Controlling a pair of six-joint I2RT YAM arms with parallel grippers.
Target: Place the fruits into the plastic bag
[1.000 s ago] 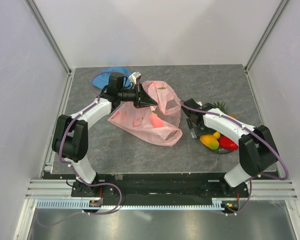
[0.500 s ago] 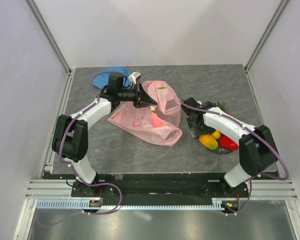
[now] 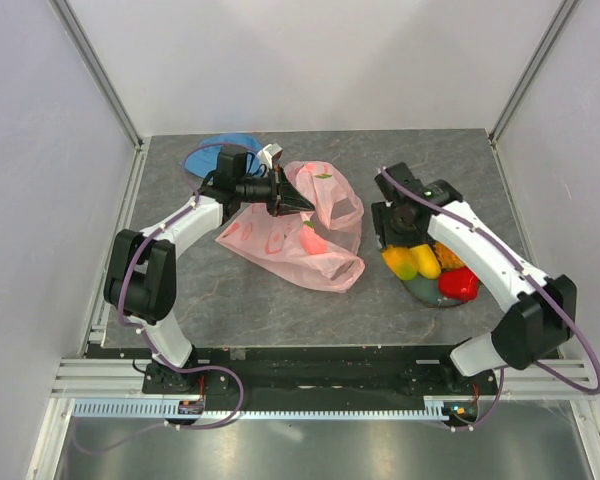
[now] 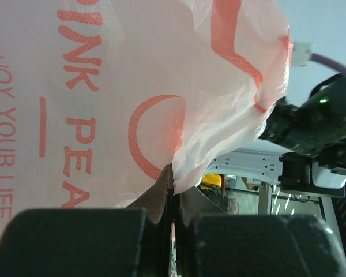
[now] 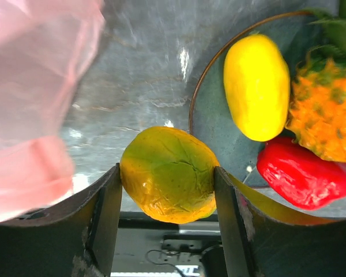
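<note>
Two grips show: the left gripper (image 4: 173, 176) has its jaws pressed together on a fold of the pink plastic bag (image 4: 132, 86), which spreads ahead of its fingers. The right gripper (image 5: 167, 179) clasps a yellow-green mango (image 5: 168, 167) between both fingers; beyond it, to its right, the dark plate (image 5: 216, 135) holds a yellow mango (image 5: 256, 86), a red fruit (image 5: 303, 173) and a pineapple (image 5: 326, 109)
</note>
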